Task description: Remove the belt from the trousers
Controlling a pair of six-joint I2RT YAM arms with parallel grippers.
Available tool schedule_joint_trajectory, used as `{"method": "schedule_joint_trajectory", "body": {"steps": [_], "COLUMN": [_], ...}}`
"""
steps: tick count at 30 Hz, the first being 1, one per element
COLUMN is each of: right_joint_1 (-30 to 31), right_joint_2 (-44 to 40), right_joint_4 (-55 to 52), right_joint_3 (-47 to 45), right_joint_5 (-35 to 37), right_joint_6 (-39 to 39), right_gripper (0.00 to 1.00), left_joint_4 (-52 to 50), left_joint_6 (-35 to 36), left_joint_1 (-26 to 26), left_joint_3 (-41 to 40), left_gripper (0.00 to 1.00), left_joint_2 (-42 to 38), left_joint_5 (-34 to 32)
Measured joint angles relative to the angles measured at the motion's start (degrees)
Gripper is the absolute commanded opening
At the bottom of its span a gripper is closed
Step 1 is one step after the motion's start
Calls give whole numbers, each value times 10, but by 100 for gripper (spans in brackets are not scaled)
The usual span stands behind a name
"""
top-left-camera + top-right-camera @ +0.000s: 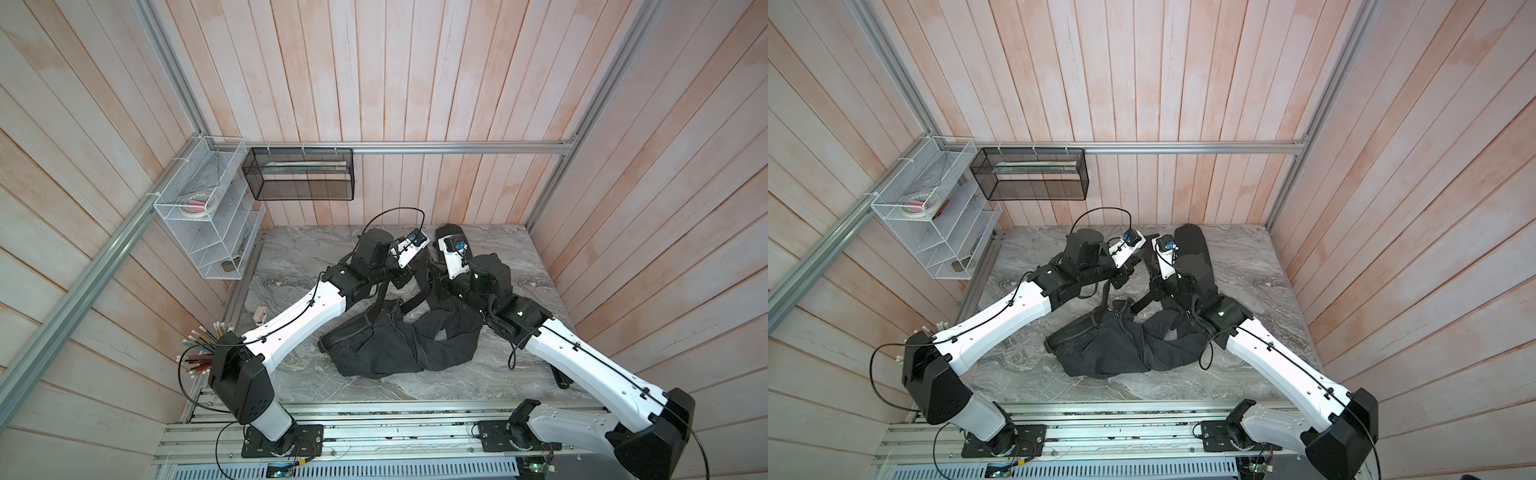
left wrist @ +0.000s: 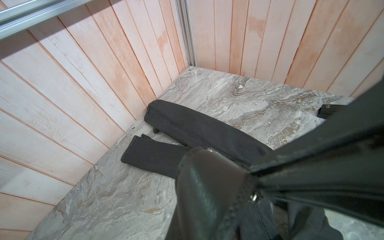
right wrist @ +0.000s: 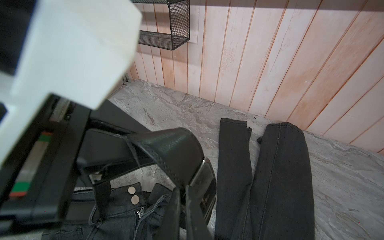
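The left pincer (image 1: 402, 284) and right pincer (image 1: 438, 291) clamp the belt (image 3: 172, 149), rising from the trousers (image 1: 374, 353).

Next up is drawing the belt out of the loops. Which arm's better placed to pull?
Right, probably. The right gripper is shut on the belt at the buckle, the end that should lead out. The left gripper pinches it further along, where it drops to the waistband of the trousers.
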Motion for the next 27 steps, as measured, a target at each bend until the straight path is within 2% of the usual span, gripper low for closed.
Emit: {"method": "schedule_joint_trajectory", "body": {"steps": [9, 19, 21, 27], "right_joint_1": [-11, -17, -18, -19], "right_joint_2": [-7, -6, -5, -2], "right_joint_4": [48, 51, 51, 51], "right_joint_3": [-39, -43, -43, -43], "right_joint_5": [-18, -21, -21, -18], "right_joint_6": [10, 11, 11, 10], "right_gripper": [20, 26, 25, 12], "left_joint_4": [-23, -22, -22, -22], "left_joint_6": [-9, -15, -16, -20], "left_joint_1": [1, 2, 2, 2], "left_joint_3": [5, 5, 5, 5], "left_gripper": [0, 0, 0, 0], "left_joint_2": [0, 0, 0, 0], "left_joint_5": [9, 14, 14, 14]}}
